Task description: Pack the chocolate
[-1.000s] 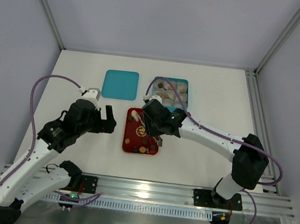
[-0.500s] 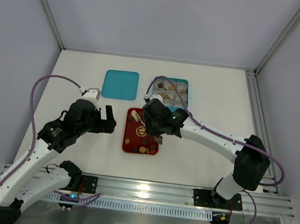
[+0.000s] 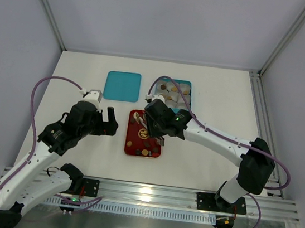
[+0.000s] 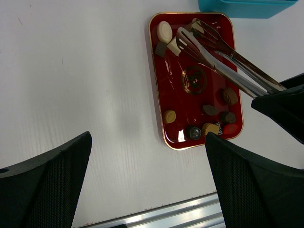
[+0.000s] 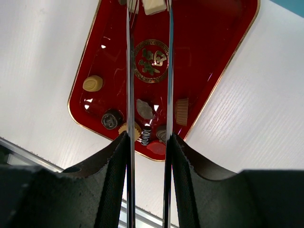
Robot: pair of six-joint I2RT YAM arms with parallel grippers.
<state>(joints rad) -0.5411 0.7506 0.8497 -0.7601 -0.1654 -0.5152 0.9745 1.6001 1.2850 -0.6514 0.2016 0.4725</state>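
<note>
**Over the bench's middle, tongs (image 5: 129,71) flank cream chocolate (image 5: 153,5)**

Right gripper (image 5: 148,147) is clenched on the tongs, their tips either side of the cream chocolate at the red tray's (image 5: 204,57) far end. Other chocolate pieces (image 5: 92,83) lie beneath the jaws, nearer the front edge. Left gripper (image 4: 149,185) hangs released, left of the tray.

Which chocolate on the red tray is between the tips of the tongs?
The cream square piece at the end of the tray. It alone sits between the tips of the tongs; the cream oval lies beside them.
</note>
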